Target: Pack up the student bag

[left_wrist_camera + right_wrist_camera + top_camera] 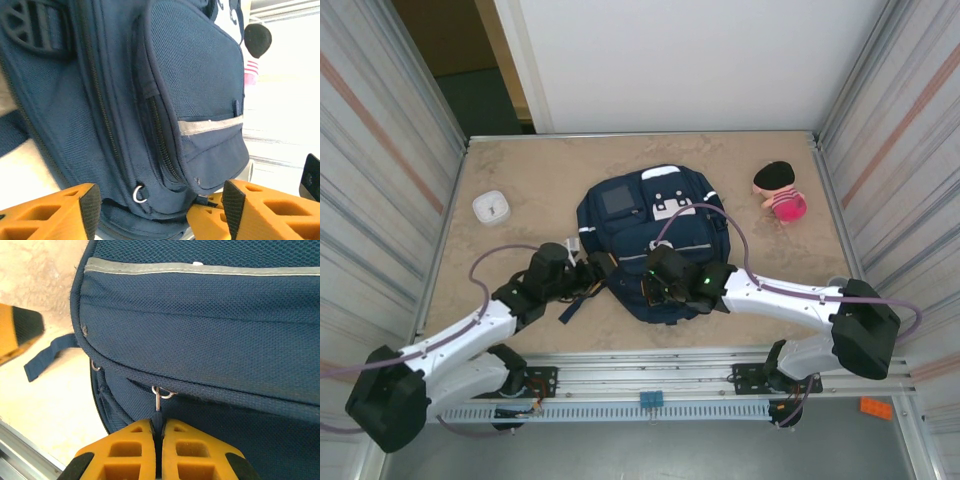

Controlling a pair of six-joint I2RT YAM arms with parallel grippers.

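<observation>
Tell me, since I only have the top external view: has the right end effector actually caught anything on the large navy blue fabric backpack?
Observer: Yes. In the right wrist view the right end effector is shut on the thin zipper pull of the large navy blue fabric backpack.
Operator: Is the left one gripping too?
Observer: No. The left wrist view shows the left end effector open, with its orange fingers standing either side of a zippered edge of the backpack.
Operator: Anything between them to grab?
Observer: A small silver zipper ring sits between the fingers, and neither finger is touching it.
</observation>
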